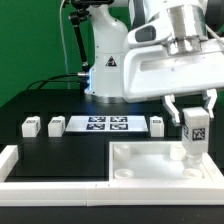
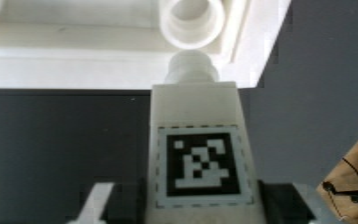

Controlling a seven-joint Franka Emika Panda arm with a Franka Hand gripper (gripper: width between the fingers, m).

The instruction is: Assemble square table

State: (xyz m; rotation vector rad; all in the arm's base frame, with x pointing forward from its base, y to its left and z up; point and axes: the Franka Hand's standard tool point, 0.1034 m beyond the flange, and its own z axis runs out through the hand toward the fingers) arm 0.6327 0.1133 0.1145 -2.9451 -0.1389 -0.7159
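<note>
My gripper (image 1: pixel 193 122) is shut on a white leg block (image 1: pixel 193 136) that carries a black-and-white tag, and holds it upright over the right-hand part of the square table's white slab (image 1: pixel 140 165). In the wrist view the leg (image 2: pixel 199 120) sits between the two fingers (image 2: pixel 105 205). Its narrow rounded tip (image 2: pixel 190 68) points at a round socket (image 2: pixel 195 14) in the slab's corner (image 2: pixel 87 40). I cannot tell whether the tip touches the slab. Three more leg blocks (image 1: pixel 29 127) (image 1: pixel 55 125) (image 1: pixel 157 124) lie on the black table behind the slab.
The marker board (image 1: pixel 105 124) lies flat between the loose leg blocks. A long white border rail (image 1: pixel 50 188) runs along the front and up the exterior view's left side (image 1: pixel 9 158). The robot's base (image 1: pixel 107 70) stands behind the board.
</note>
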